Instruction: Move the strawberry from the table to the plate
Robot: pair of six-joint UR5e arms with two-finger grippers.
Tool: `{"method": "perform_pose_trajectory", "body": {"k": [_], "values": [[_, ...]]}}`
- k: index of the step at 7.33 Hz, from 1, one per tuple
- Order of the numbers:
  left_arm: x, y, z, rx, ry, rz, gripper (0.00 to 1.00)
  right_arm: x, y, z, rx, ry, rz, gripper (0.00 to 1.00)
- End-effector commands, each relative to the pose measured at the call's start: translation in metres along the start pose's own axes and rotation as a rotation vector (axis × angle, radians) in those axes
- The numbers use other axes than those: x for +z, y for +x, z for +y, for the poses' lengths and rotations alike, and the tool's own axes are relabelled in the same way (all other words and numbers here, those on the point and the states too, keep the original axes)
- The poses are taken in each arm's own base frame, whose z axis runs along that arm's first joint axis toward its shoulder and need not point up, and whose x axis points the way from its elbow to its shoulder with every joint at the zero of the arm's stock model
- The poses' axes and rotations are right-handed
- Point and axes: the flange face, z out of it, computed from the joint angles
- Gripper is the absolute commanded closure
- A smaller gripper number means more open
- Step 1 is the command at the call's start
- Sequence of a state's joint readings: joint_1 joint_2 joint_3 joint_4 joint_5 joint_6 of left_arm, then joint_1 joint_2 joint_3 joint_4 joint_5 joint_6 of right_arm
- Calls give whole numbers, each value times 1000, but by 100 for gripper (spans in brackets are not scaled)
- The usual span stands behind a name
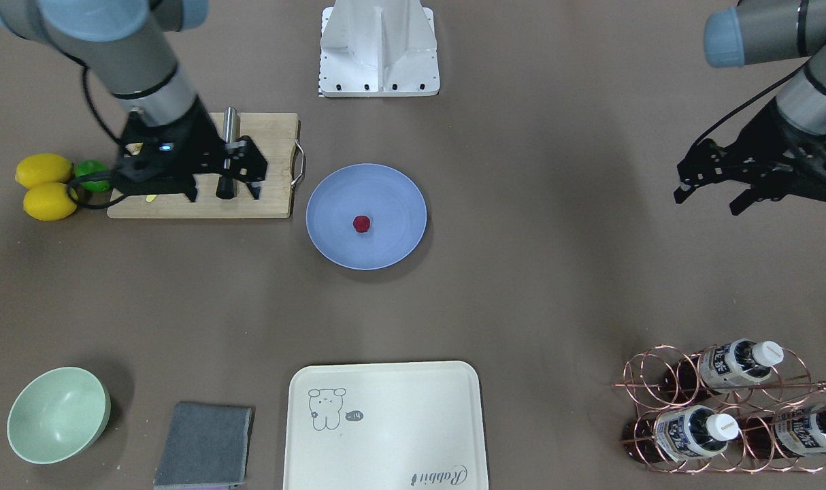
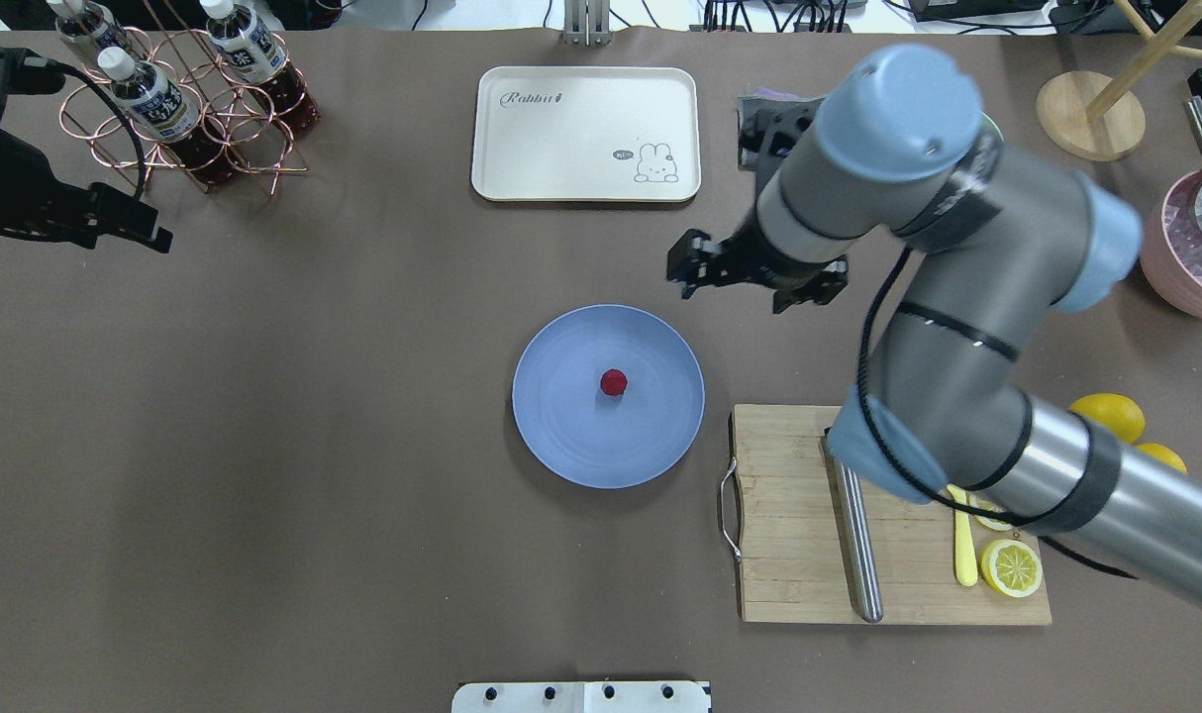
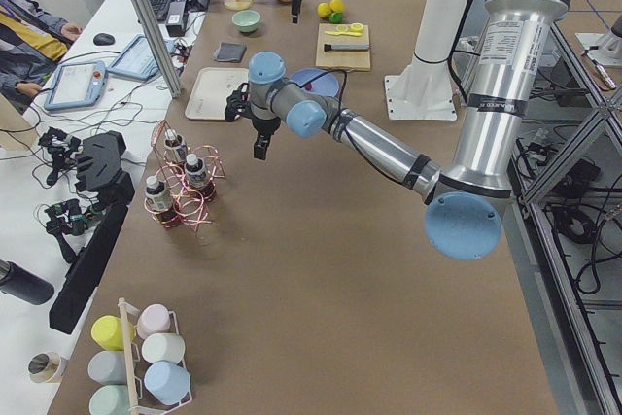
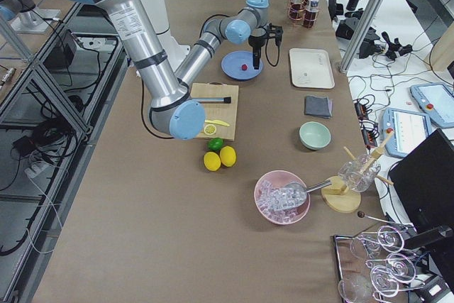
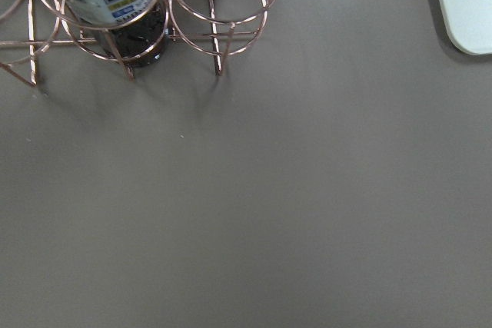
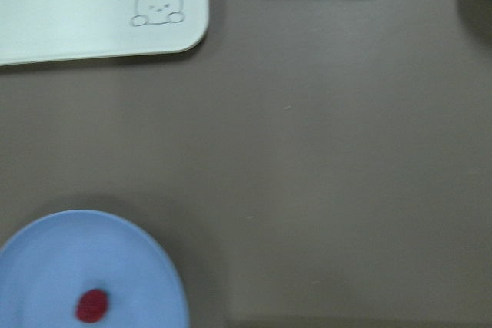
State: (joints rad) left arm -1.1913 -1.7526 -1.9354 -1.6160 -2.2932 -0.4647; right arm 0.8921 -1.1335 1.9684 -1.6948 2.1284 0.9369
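The cream tray (image 1: pixel 386 435) with its little drawn animal lies nearest the front camera, at the edge of the tabletop (image 1: pixel 522 306). A folded grey cloth (image 1: pixel 204 446) and a mint-green bowl (image 1: pixel 58 423) sit to one side of it. A copper wire rack (image 1: pixel 719 408) of bottles stands well off to the other side.

Beyond the tray, at mid-table, the blue-grey plate (image 1: pixel 386 197) carries the strawberry (image 1: pixel 362 224) near its centre, resting on the plate alone.

Just beside the plate, on the robot's right, is a wooden cutting board (image 2: pixel 789 535). On it lie a steel bar (image 2: pixel 858 545), possibly a knife handle, a yellow utensil (image 2: pixel 964 540) and a lemon half (image 2: pixel 1017 566). One lemon (image 1: pixel 42 170), a second lemon (image 1: pixel 49 201) and a lime (image 1: pixel 92 175) cluster off the board's outer end.

In the overhead view the right arm (image 2: pixel 957 327) reaches across the board, hiding its far corner and part of the lemons. In the front view its wrist covers part of the board and the lime. The right jaws hang spread wide and empty above bare tabletop, past the plate's rim on the tray side and clear of both.

The left arm (image 1: pixel 794 102) is well apart from the plate. The left jaws are also spread and empty, hovering near the bottle rack.
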Motion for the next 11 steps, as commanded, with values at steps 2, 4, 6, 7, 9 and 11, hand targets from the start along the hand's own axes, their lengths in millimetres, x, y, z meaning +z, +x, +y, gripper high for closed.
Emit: {"method": "perform_pose_trajectory", "body": {"k": [2, 4, 6, 7, 9, 11], "values": [[-108, -104, 2, 87, -55, -129, 3, -62, 303, -38, -205, -40, 29, 0], [-108, -152, 21, 113, -104, -136, 3, -86, 469, -22, -241, -28, 26, 0], [-100, -163, 29, 96, -120, -134, 3, -117, 556, -4, -206, 20, 52, 0], [-96, -168, 31, 86, -130, -134, 3, -123, 559, -4, -200, 31, 57, 0], [-92, -173, 34, 89, -125, -134, 3, -118, 546, -12, -213, 1, 67, 0], [-68, -205, 58, 129, -91, -114, 3, -119, 533, -25, -231, -3, 88, 0]]}}
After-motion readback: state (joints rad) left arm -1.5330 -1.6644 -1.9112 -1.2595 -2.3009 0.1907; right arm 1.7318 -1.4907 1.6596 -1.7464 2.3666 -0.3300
